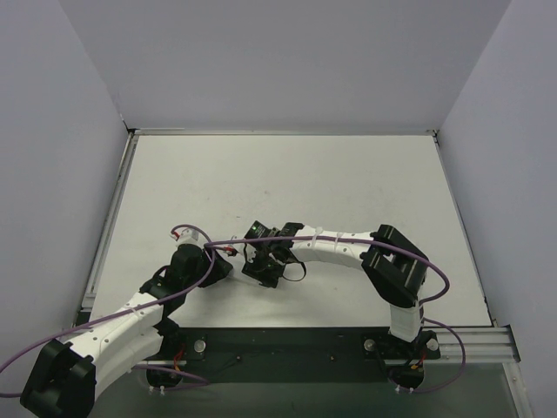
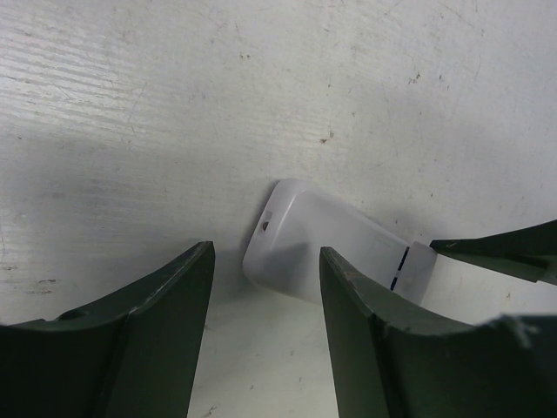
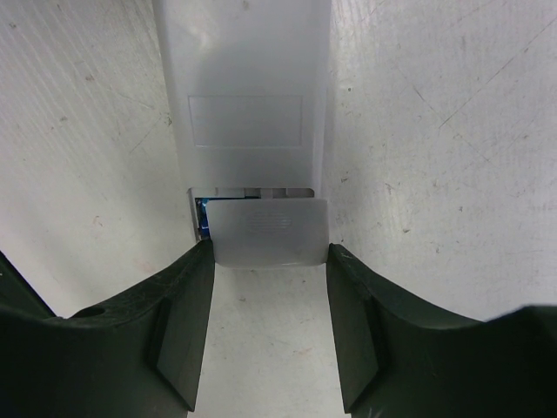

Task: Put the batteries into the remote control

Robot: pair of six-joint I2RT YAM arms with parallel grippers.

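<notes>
White table [image 1: 287, 174], both arms meet near its front middle. L arm [image 1: 122, 326] comes in from bottom left, R arm [image 1: 331, 248] curls over from the right. The remote control [image 3: 248, 70] lies flat on the table btw the two grippers, plain back up, hidden under them in the top view. L gripper [image 2: 266, 249] is partway open around one rounded end of the remote w/ a clear gap on one side, so not clamping. R gripper [image 3: 270, 248] is at the other end, fingers pressed on both sides of the battery cover [image 3: 270, 228], which sits slid partly off. Only a thin blue sliver of the batteries [image 3: 202, 218] shows in the slot, can't tell how many.
</notes>
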